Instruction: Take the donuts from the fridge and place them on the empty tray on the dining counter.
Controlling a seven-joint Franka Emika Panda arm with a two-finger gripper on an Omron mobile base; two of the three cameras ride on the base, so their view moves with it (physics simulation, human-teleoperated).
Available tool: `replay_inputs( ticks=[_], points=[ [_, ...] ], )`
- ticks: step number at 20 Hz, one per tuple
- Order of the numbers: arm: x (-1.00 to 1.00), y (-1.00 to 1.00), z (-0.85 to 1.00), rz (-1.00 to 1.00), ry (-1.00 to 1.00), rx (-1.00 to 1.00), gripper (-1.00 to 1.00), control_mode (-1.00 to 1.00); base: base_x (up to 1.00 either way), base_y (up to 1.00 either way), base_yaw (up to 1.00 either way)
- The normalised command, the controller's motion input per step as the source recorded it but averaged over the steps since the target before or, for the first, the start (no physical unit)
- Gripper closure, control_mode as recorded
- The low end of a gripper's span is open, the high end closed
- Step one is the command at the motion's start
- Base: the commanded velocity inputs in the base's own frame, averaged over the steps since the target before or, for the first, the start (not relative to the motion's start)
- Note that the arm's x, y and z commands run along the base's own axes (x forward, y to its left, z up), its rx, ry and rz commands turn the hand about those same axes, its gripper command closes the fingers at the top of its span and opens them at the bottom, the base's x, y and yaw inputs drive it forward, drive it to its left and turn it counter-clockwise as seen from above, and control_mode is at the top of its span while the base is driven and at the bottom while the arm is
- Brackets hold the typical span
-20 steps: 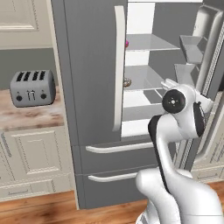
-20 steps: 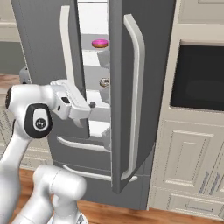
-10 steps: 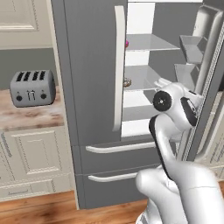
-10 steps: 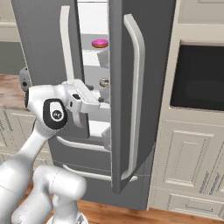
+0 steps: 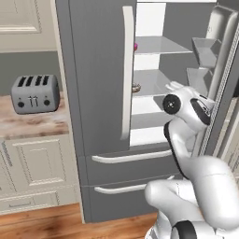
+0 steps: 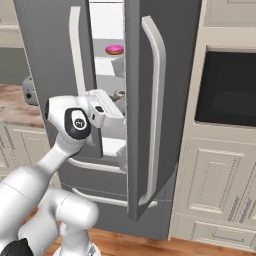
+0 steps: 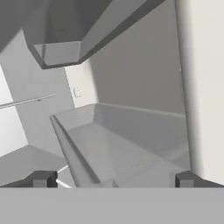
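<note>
A: Item one, the fridge (image 5: pixel 100 93)?
B: Tall, dark grey, long white curved handles. Its right door (image 6: pixel 150 110) stands swung open; white interior and grey shelves show in the gap. The left door is closed.

A: The donuts?
B: Two. The pink-iced donut (image 6: pixel 114 49) lies on an upper shelf, seen as a sliver of pink at the door edge in the left base view. The white speckled donut (image 6: pixel 119 93) lies on the shelf below, near the front edge. Both are untouched and apart from the arm.

A: The gripper?
B: The gripper (image 7: pixel 111 179) is spread wide, empty, nothing between the fingertips (image 7: pixel 41 178). In the hand view it faces the grey bins (image 7: pixel 118 144) on the inside of the open door, one bin above, one below. In the right base view the hand sits inside the opening, just beside the lower donut's shelf.

A: Other entries?
B: A silver toaster (image 5: pixel 35 93) on the marble wall counter (image 5: pixel 28 127) left of the fridge; a dark built-in oven (image 6: pixel 227 87) in cream cabinets to the right.
</note>
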Motion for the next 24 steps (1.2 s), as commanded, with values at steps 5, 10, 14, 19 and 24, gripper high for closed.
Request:
replay_inputs(
  ticks=[5, 10, 14, 19, 24],
  points=[
    [-0.15, -0.91, -0.07, -0.10, -0.05, 0.02, -1.00, -1.00, 0.00, 0.00, 0.00],
    [-0.63, -1.00, -0.07, -0.13, -0.04, 0.16, -1.00, -1.00, 0.00, 0.00, 0.00],
    [-0.77, -1.00, -0.03, -0.04, -0.09, 0.21, -1.00, -1.00, 0.00, 0.00, 0.00],
    [-0.64, -0.80, 0.00, -0.02, -0.08, 0.19, -1.00, -1.00, 0.00, 0.00, 0.00],
    [-0.47, 0.83, 0.73, 0.28, 0.01, -0.23, -1.00, -1.00, 0.00, 0.00, 0.00]
  ],
)
